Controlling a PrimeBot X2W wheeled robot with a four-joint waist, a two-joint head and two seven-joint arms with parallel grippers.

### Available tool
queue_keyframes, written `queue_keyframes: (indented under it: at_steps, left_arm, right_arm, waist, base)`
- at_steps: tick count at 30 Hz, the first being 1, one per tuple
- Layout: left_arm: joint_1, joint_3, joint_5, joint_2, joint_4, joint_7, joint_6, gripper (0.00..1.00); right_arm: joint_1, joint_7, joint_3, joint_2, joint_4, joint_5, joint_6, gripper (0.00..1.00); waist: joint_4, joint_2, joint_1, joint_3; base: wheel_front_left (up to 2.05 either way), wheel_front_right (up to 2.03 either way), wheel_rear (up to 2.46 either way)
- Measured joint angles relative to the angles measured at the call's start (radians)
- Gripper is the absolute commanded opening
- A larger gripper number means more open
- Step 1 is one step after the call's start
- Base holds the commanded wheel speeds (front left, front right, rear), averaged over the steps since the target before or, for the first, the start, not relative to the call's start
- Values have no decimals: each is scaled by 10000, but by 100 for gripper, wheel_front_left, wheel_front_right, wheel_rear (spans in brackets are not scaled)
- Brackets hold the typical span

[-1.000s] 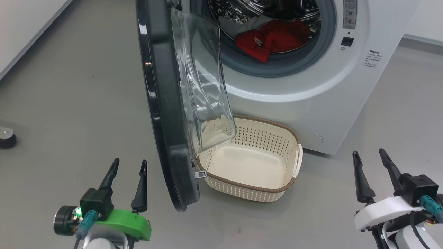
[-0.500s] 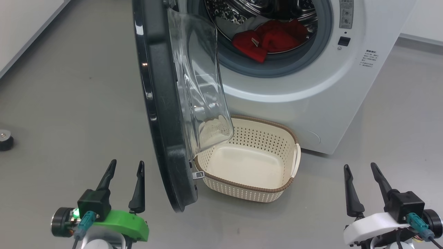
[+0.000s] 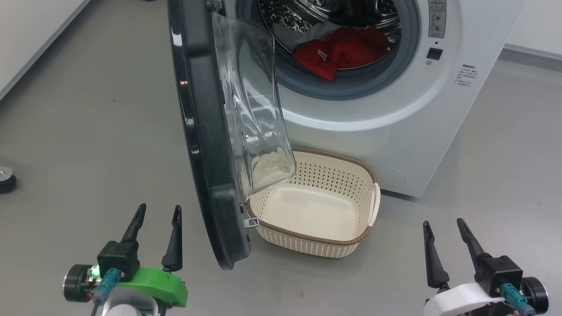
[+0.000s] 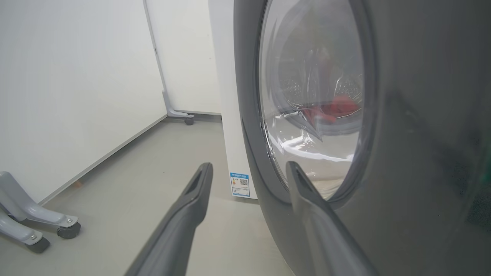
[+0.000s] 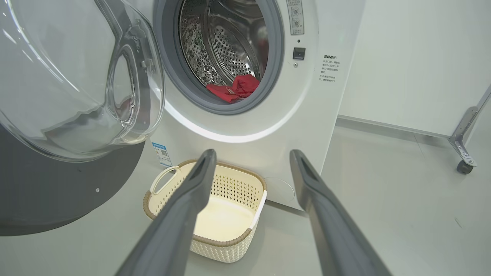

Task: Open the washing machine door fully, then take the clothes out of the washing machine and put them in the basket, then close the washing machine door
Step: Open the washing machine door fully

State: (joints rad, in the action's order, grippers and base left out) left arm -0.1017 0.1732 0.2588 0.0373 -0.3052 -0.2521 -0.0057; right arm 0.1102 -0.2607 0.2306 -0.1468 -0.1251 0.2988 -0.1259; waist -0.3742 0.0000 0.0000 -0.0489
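The washing machine door (image 3: 206, 131) stands ajar, edge-on to me, its black rim toward my left gripper and its glass bowl over the basket's left end. Red clothes (image 3: 338, 48) lie at the front of the drum of the white washing machine (image 3: 395, 109). The cream basket (image 3: 303, 245) sits on the floor below the opening, with nothing in it. My left gripper (image 3: 159, 207) is open, just left of the door's lower edge. In the left wrist view it (image 4: 249, 165) points along the door's outer face (image 4: 402, 134). My right gripper (image 3: 442, 222) is open, to the right of the basket. In the right wrist view it (image 5: 253, 151) frames the basket (image 5: 230, 249) and clothes (image 5: 234, 88).
Grey floor surrounds the machine. A small round black foot (image 3: 5, 180) sits at the far left. Grey wheeled stand legs (image 4: 34, 226) rest by the white wall on the left. A caster on a metal leg (image 5: 464, 166) stands at the right.
My right gripper has drawn back toward me, lower and a little left in the head view. The head view has shifted slightly. The left gripper, door, basket and clothes have stayed put.
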Motion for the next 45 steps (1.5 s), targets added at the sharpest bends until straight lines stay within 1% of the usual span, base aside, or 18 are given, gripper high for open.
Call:
queue_keyframes:
  at_steps: [14,15,16,17,19,20,21,22,28,33,36,39,45]
  left_arm:
    - [9,-117,-54,0,-38,0,0,100]
    - [9,-121,-54,0,-40,0,0,97]
    - [9,-121,-54,0,-42,0,2,77]
    - [10,-128,-56,0,-38,0,0,67]
    - [10,-142,-56,0,-35,0,2,42]
    - [10,-148,-58,0,-31,0,2,33]
    - [10,-153,-69,0,-17,0,2,4]
    - [10,-159,-88,0,-4,0,2,0]
    - [10,-198,-159,0,84,0,4,0]
    - [3,-426,-299,0,474,0,21,0]
    - [-29,-562,-372,-2,903,0,111,0]
    - [-182,-711,-410,10,1411,0,109,0]
    - [-859,-903,-685,100,2871,-2,104,0]
  right_arm:
    - [225,0,-236,297,77,-299,0,100]
    - [226,0,-245,314,86,-301,0,100]
    - [229,0,-253,328,98,-303,0,100]
    - [232,0,-253,339,111,-311,0,100]
    - [242,0,-268,359,123,-391,0,100]
    - [248,0,-284,370,125,-391,0,100]
    - [261,0,-293,376,128,-393,0,100]
    - [269,0,-297,380,130,-401,0,100]
    - [280,0,-305,424,159,-472,0,100]
    - [332,0,-372,453,167,-499,0,100]
    - [333,0,-441,458,186,-518,0,100]
    - [333,0,-483,474,209,-552,0,100]
    - [333,0,-562,516,226,-554,0,100]
  waist:
    - [24,0,0,46]
    - [28,0,0,47]
    - [31,0,0,49]
    - [35,0,0,49]
    - [37,0,0,49]
    - [37,0,0,49]
    - [38,0,0,49]
    - [38,0,0,48]
    - [31,0,0,35]
    - [12,0,0,13]
    - [3,0,0,-1]
    - [-4,0,0,-16]
    - [-7,0,0,-40]
  base:
    - [0,0,0]
    - [0,0,0]
    - [0,0,0]
    - [0,0,0]
    - [0,0,0]
    - [0,0,0]
    - [0,0,0]
    - [0,0,0]
    - [0,0,0]
    - [0,0,0]
    - [0,0,0]
    - [0,0,0]
    - [0,0,0]
